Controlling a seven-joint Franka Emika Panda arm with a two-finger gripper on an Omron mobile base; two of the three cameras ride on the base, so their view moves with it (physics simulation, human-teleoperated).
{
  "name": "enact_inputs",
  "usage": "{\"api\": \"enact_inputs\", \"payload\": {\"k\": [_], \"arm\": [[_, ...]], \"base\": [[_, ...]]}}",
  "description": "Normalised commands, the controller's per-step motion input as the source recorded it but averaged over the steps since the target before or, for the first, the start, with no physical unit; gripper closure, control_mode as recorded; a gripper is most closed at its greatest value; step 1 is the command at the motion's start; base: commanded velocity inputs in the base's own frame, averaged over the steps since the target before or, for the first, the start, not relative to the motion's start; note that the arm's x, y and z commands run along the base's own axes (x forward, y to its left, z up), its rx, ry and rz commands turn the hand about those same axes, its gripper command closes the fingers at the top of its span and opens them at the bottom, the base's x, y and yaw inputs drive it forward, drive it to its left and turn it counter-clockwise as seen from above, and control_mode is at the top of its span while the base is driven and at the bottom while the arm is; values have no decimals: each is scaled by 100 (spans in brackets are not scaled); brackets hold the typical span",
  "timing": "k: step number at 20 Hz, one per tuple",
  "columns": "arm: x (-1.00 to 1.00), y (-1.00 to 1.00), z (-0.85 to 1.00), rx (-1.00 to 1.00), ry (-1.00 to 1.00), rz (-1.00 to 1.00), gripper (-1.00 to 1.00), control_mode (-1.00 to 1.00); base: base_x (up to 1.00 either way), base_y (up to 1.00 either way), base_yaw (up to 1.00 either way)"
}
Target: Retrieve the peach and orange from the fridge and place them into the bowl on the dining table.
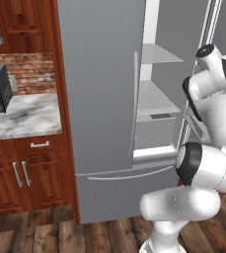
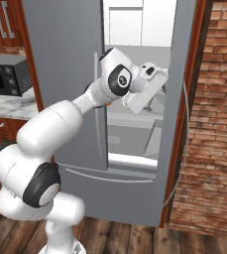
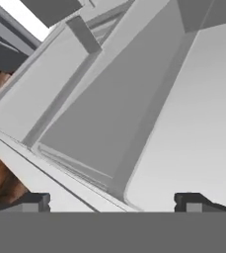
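grey fridge shelves [image 1: 156, 101] — seemingly bare, marble counter [image 1: 23, 116]

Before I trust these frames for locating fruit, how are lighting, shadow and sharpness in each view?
Left base view: even flat light, fridge shelves softly shaded, no glare. Right base view: fridge interior evenly lit, the arm blocks part of it. Hand view: tilted, pale grey surfaces with soft gradients, few edges; pincer tips wide apart.

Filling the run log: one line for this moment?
fridge: right door open | gripper: open, in front of fridge, holding nothing | fruit: unseen
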Motion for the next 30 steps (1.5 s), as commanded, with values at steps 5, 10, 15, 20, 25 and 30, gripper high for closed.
{"api": "enact_inputs", "payload": {"k": [5,10,15,20,25,30], "arm": [[-28,-41,7,3,-4,-1,-100,-100],[-48,6,61,3,-17,1,-100,-100],[-49,46,55,1,-29,6,-100,-100],[-26,78,12,16,-36,1,-100,-100],[-12,83,-25,38,-42,0,-100,-100],[-6,94,-37,46,-37,0,-100,-100]], "base": [[0,0,0],[0,0,0],[0,0,0],[0,0,0],[0,0,0],[0,0,0]]}}
